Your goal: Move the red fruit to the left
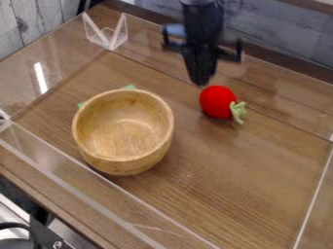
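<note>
Fruit (220, 100), red, sits on the table right of the wooden bowl (124, 130), unmoved; the gripper (202, 76) hovers above it, clenched on nothing.

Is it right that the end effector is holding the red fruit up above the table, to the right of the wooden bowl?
Not quite. The camera view shows the red fruit lying on the table, not held. The end effector is shut on nothing, above and just left of the fruit in the picture. The fruit is indeed to the right of the wooden bowl.
</note>
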`<state>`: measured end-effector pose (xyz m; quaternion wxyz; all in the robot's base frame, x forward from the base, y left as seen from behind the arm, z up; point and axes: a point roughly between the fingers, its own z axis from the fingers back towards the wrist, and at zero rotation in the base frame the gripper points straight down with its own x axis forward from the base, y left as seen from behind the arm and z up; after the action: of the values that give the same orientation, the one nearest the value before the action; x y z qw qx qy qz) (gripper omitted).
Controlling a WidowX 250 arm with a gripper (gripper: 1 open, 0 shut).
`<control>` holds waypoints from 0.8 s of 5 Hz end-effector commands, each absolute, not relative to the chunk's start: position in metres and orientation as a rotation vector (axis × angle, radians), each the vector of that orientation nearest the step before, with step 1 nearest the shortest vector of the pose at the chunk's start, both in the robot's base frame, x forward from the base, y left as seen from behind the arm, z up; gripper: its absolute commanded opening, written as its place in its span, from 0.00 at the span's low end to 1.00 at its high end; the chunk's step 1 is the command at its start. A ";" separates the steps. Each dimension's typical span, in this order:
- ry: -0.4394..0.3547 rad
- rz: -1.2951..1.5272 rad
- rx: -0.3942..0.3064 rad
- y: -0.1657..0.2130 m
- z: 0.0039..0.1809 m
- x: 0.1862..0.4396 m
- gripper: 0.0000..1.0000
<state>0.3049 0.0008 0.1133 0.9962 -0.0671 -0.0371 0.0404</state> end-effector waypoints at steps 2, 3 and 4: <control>-0.155 0.067 -0.156 0.023 0.155 0.280 0.00; -0.150 0.062 -0.151 0.030 0.148 0.261 0.00; -0.149 0.057 -0.148 0.027 0.142 0.250 0.00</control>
<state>0.2467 0.0264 0.1310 0.9949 -0.0794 -0.0508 0.0372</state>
